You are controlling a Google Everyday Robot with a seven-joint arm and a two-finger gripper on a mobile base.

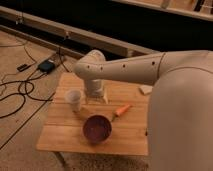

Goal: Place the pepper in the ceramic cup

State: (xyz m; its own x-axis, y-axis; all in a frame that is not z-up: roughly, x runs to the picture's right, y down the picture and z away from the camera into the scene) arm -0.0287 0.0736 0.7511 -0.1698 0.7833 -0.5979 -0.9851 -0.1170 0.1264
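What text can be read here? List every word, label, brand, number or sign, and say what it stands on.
No text can be read anywhere in this view.
Cup, bowl, pepper: no markings show.
Arm: a row of dark dots only, no lettering.
End effector, low over the table just right of the cup: no label shows.

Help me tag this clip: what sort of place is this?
Probably a robotics lab or test space, not a kitchen: loose cables and a black box lie on the floor, beside a small wooden table. The gripper hangs over it, next to the ceramic cup.
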